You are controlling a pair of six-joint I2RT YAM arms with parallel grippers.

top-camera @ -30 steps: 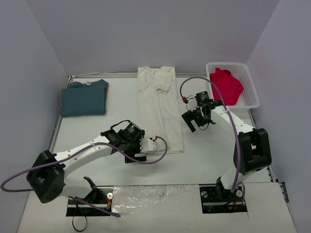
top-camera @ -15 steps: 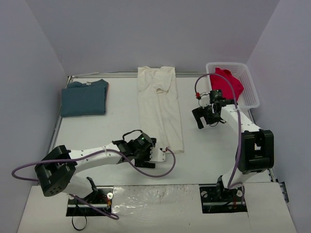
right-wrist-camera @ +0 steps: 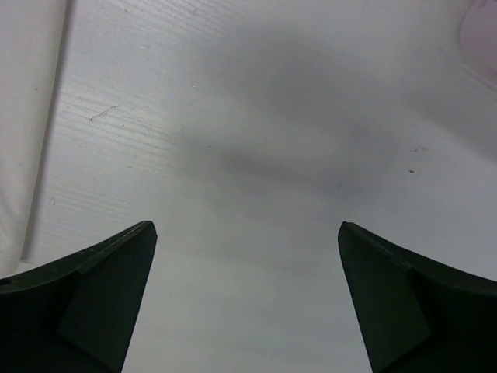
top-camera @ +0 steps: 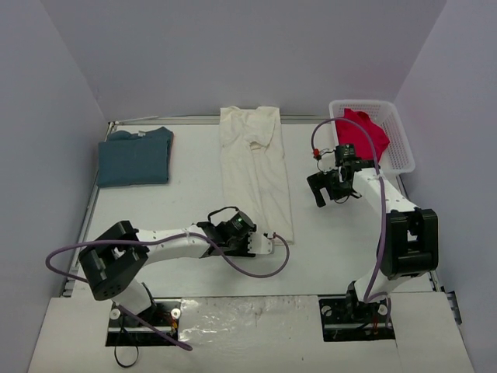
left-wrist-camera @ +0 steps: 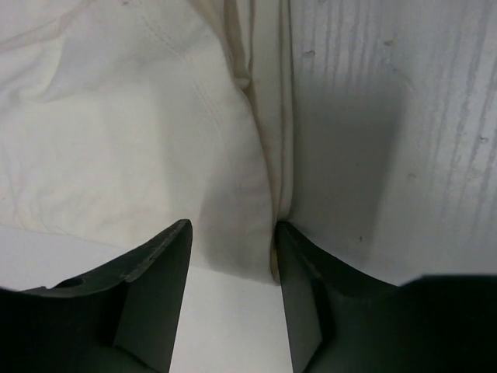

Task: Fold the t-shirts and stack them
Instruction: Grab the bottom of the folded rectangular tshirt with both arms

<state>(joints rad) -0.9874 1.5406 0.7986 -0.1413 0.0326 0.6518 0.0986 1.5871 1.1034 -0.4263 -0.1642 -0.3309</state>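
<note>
The cream-white t-shirt (top-camera: 256,167) lies as a long folded strip up the middle of the table. My left gripper (top-camera: 268,242) is low at its near right corner. In the left wrist view the hem corner (left-wrist-camera: 248,249) lies between the tips of my left gripper (left-wrist-camera: 231,241); the jaws are partly closed with a gap, and the right finger (left-wrist-camera: 299,295) touches the folded edge. A folded teal-blue t-shirt (top-camera: 136,155) rests at the far left. The red t-shirt (top-camera: 363,136) sits in the basket. My right gripper (top-camera: 324,193) hovers open over bare table, right of the cream shirt (right-wrist-camera: 23,116).
A white lattice basket (top-camera: 400,148) stands at the far right corner. Grey walls close in the table on three sides. Purple cables (top-camera: 272,268) loop off both arms, one near the left gripper. The right wrist view shows only tabletop between the fingers (right-wrist-camera: 109,295).
My left arm has slid right and lower, to the cream shirt's bottom right corner, and its jaws have narrowed around the hem. The right arm moved right earlier and now holds still.
</note>
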